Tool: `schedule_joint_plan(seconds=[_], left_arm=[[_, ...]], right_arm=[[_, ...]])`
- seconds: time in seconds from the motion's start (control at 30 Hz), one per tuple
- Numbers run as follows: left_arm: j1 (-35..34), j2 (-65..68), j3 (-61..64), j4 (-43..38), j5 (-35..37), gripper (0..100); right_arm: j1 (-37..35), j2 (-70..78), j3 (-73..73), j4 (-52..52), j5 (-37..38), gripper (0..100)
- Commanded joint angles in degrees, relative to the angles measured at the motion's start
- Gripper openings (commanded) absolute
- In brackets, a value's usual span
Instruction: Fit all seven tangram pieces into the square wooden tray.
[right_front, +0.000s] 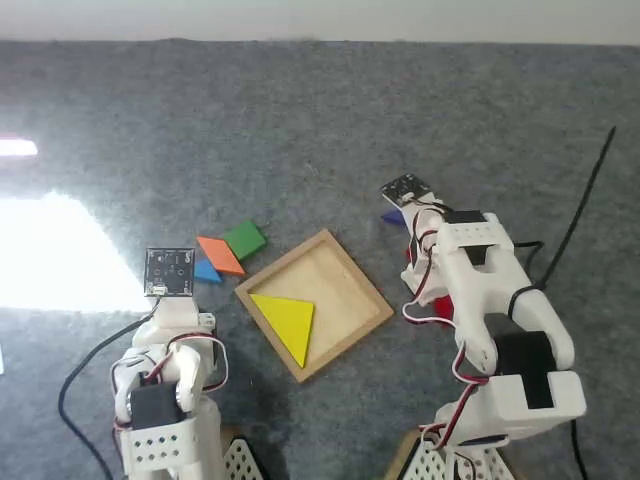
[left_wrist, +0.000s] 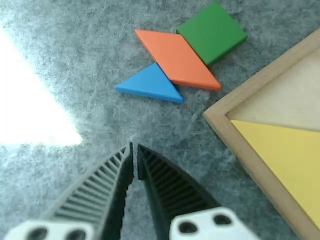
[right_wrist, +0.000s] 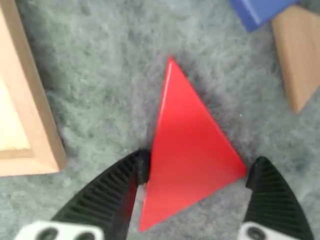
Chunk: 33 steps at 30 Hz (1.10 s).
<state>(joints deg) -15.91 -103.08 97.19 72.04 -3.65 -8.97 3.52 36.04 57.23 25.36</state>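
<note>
— Two arms at the table: which is better placed for the next piece?

— The right gripper (right_wrist: 198, 165). It hangs low over the red triangle (right_wrist: 187, 145), which lies flat on the grey mat (right_wrist: 100, 40) just beside the wooden tray (right_wrist: 30, 100), outside its rim on the right arm's side. The jaws are spread wide with the piece between them, not clamped.

— How does the triangle lie to the fingers?

— Its longest edge faces the tray and runs roughly alongside the tray's rim. Its sharp point aims away from the wrist. The tray-side finger (right_wrist: 120, 187) touches that long edge. The other finger sits at the corner farthest from the tray, and I can't quite tell whether it touches. I judge that a squeeze would bear on one edge and one corner, so the piece may twist before it seats.

— And the left gripper (left_wrist: 134, 150)?

— Pinched together on nothing, over mat on the tray's opposite side. The blue triangle (left_wrist: 150, 85), orange parallelogram (left_wrist: 177, 59) and green square (left_wrist: 212, 32) lie beyond its tips, touching one another, near the tray's rim.

— What's inside the tray?

— One piece, the yellow triangle (right_front: 285, 322), along the tray's front-left side. Much of the floor is bare, so I'd say the task is at an early stage.
</note>
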Motion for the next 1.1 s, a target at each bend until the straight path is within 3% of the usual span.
schedule_joint_plan(seconds=[0.0, 0.23, 0.47, 0.93, 1.07], left_arm=[[-0.35, -1.05, -0.75, 0.18, 0.09, 1], [-0.35, -1.05, -0.75, 0.18, 0.09, 1], [-0.35, -1.05, -0.75, 0.18, 0.09, 1], [-0.35, -1.05, -0.75, 0.18, 0.09, 1], [-0.26, -1.05, -0.75, 0.18, 0.09, 1]], right_arm=[[-0.13, 0.31, -2.02, 1.10, -1.41, 30.6], [-0.22, 0.22, -2.20, 1.10, -1.49, 18.6], [-0.13, -0.66, -2.20, 1.19, -1.49, 18.4], [-1.54, -17.89, -1.85, 7.60, -2.90, 18.8], [-3.91, -17.80, -1.85, 6.64, 7.74, 18.8]])
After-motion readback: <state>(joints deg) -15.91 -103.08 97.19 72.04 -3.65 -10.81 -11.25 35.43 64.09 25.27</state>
